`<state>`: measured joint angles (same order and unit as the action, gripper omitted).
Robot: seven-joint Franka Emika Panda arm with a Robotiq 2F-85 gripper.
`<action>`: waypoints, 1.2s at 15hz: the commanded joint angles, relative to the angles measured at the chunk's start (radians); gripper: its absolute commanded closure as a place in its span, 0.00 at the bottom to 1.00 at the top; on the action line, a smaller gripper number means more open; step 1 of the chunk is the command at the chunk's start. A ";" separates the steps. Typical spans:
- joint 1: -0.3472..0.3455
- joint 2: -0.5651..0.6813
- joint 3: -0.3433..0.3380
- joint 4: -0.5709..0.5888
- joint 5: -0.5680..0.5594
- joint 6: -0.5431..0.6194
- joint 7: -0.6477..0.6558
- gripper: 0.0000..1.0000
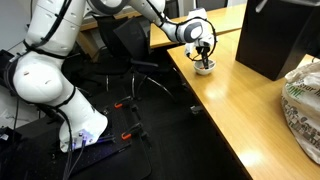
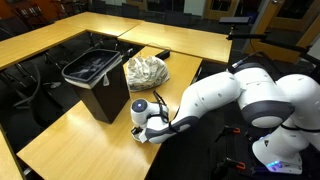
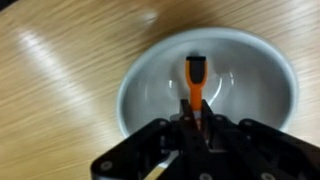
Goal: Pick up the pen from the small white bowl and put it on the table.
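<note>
The small white bowl (image 3: 140, 75) sits on the honey-coloured wooden table (image 3: 60, 90), close to the table's edge in an exterior view (image 1: 206, 68). An orange pen (image 3: 195, 80) with a black tip lies slanted inside the bowl. My gripper (image 3: 193, 112) is directly above the bowl with its fingers shut on the pen's lower part. In both exterior views the gripper (image 1: 203, 52) (image 2: 147, 127) points straight down over the bowl. In one of them it hides the bowl.
A big black box (image 1: 275, 35) (image 2: 95, 85) stands on the table (image 1: 240, 110) beyond the bowl. A white patterned bag (image 1: 305, 100) (image 2: 147, 72) lies beside it. A black chair (image 1: 130, 45) stands off the table's edge.
</note>
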<state>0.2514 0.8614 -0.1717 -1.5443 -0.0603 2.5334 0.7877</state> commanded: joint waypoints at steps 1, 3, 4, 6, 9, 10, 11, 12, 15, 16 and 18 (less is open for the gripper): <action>0.024 -0.022 -0.029 0.002 -0.016 -0.035 -0.014 0.97; 0.020 -0.057 -0.028 -0.017 -0.017 -0.051 -0.032 0.97; 0.020 -0.075 -0.031 -0.028 -0.024 -0.051 -0.048 0.97; -0.005 -0.120 -0.015 -0.049 -0.018 -0.066 -0.118 0.97; -0.054 -0.180 0.005 -0.084 0.002 -0.085 -0.231 0.97; -0.064 -0.195 0.000 -0.096 -0.002 -0.106 -0.248 0.97; -0.090 -0.212 0.011 -0.118 0.011 -0.122 -0.281 0.97; -0.113 -0.224 0.017 -0.137 0.023 -0.138 -0.303 0.97; -0.185 -0.240 0.039 -0.201 0.103 -0.183 -0.324 0.97; -0.203 -0.236 0.044 -0.215 0.130 -0.188 -0.319 0.97; -0.235 -0.225 0.062 -0.236 0.195 -0.182 -0.314 0.97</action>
<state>0.0563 0.6547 -0.1474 -1.7464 0.0578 2.3695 0.4765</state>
